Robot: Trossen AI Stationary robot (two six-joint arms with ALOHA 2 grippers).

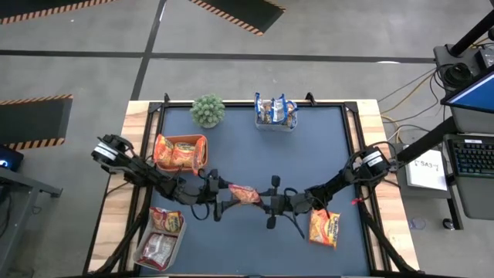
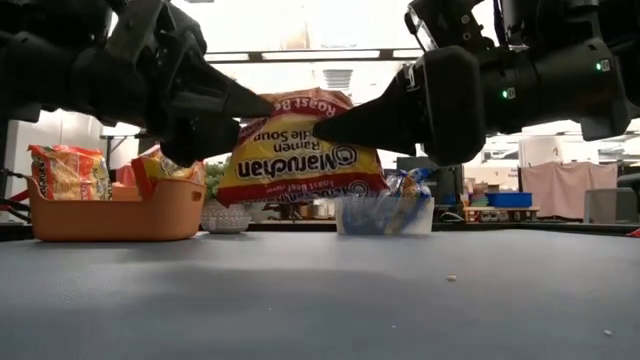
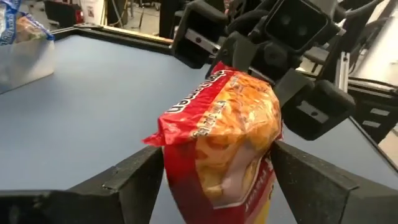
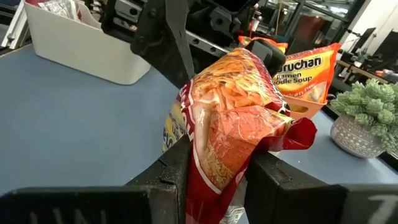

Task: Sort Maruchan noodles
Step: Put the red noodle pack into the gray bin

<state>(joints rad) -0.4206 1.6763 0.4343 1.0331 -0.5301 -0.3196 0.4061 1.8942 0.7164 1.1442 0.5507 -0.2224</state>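
Note:
A red-and-orange Maruchan noodle packet hangs in the air over the table's middle, between my two grippers. My left gripper is part open around its left end and my right gripper is shut on its right end. In the low view the packet stands well above the table top. Another orange packet lies flat on the mat near my right arm. Orange packets fill the orange tray, blue ones the far clear tub, dark red ones the near-left tub. My left gripper has the packet's left end between its two fingers, coming level from the table's left. The packet is lifted clear and reaches away from the fingers toward the other gripper. My right gripper pinches the packet's right end between its two fingers, coming level from the table's right. The crimped seam sticks out beside the fingers. The packet is clear of the table.
A small potted plant stands at the far edge, left of the blue-packet tub. One more packet lies inside the near-left tub. Open blue mat lies near and far of the grippers in the middle. Wooden table edges frame the mat on both sides.

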